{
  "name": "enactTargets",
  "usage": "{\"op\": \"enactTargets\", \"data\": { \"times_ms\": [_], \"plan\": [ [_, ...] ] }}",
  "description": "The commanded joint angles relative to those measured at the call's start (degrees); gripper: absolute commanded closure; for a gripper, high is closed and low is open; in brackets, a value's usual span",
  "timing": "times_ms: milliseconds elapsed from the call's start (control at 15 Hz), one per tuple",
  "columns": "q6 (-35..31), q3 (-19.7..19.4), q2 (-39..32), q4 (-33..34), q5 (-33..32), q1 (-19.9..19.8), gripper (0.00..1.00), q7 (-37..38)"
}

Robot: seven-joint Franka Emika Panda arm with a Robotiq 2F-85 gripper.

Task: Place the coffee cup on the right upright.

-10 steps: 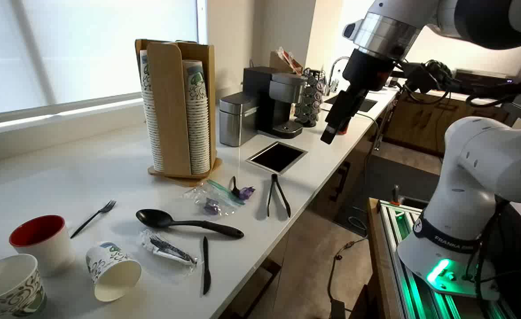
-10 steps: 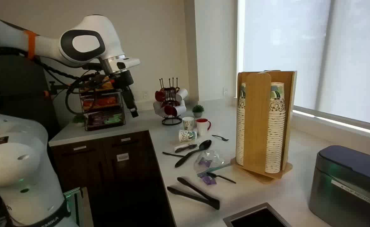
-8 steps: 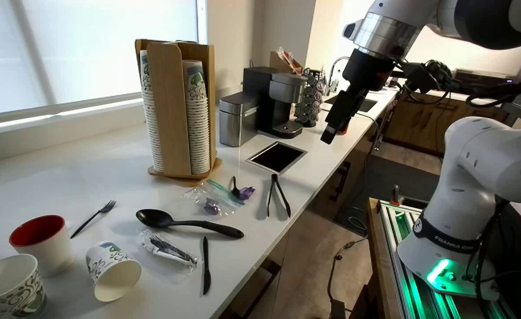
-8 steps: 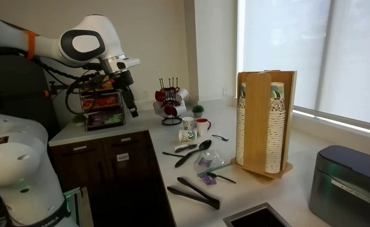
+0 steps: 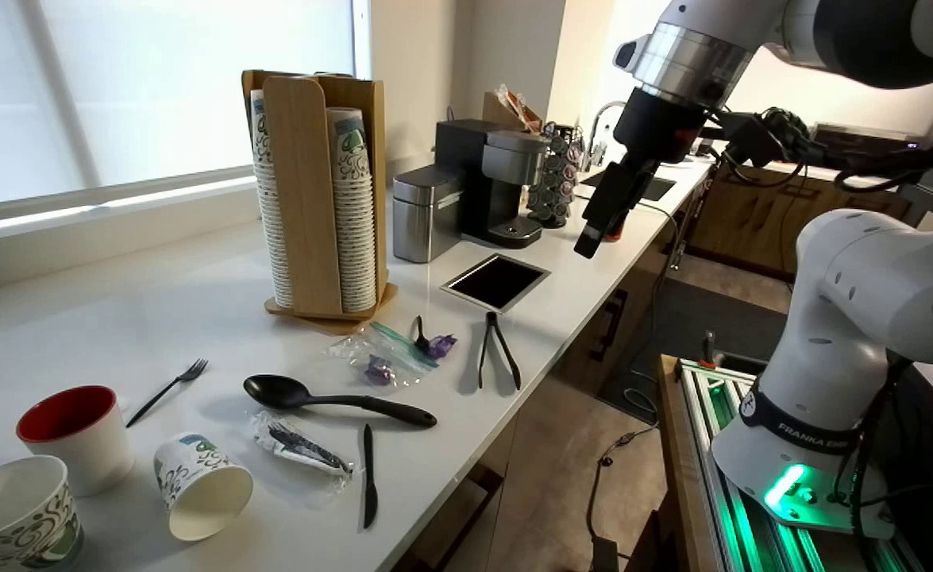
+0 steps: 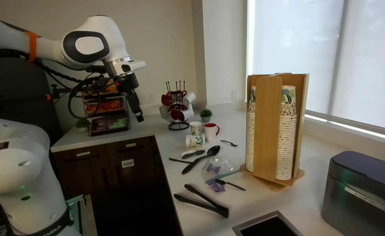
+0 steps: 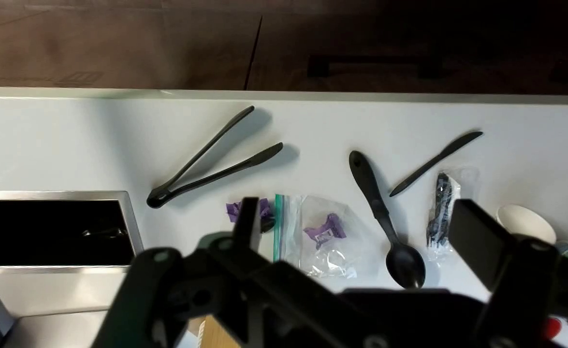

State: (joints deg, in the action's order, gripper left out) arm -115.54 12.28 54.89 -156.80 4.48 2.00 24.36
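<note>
1. Our coffee cup (image 5: 198, 483) — the white paper one with green and grey print — lies on its side on the countertop (image 5: 156, 318), its mouth turned roughly toward the front edge; nothing holds it.
2. Near it stand a second printed paper cup (image 5: 21, 520), upright, and a red-lined mug (image 5: 77, 441); whether those two touch, we cannot tell.
3. On the fallen cup's other side lie a plastic-wrapped cutlery packet (image 5: 303, 449), a black knife (image 5: 369, 477) and a black serving spoon (image 5: 339, 401).
4. Well apart from the cup, the gripper (image 7: 361, 229) hangs above the countertop, its fingers spread wide with nothing between them; in the wrist view the cup shows past one finger, partly hidden.
5. We judge that the approach is not yet made: the task reads to us as standing the fallen cup up, and neither grasp nor turn is done.
6. Next we should carry the spread fingers along the countertop to the cup, come down over its wall and pinch lightly — thin paper would likely dent under a hard squeeze.
7. Then a lift and a turn should bring the mouth up and the narrower base down. A careless nudge could roll the cup or knock its neighbours, so we would leave room on that side.
</note>
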Motion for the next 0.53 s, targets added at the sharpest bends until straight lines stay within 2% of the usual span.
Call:
{"op": "enactTargets", "data": {
  "times_ms": [0, 133, 267, 467],
  "plan": [
    [0.20, 0.35, 0.05, 0.15, 0.37, -0.49, 0.00, -0.38],
    [0.20, 0.35, 0.05, 0.15, 0.37, -0.49, 0.00, -0.38],
    [-0.66, 2.46, -0.76, 0.01, 1.94, 1.12, 0.00, 1.22],
    [-3.24, 7.95, -2.25, -0.55, 4.45, 4.23, 0.00, 4.29]
  ]
}}
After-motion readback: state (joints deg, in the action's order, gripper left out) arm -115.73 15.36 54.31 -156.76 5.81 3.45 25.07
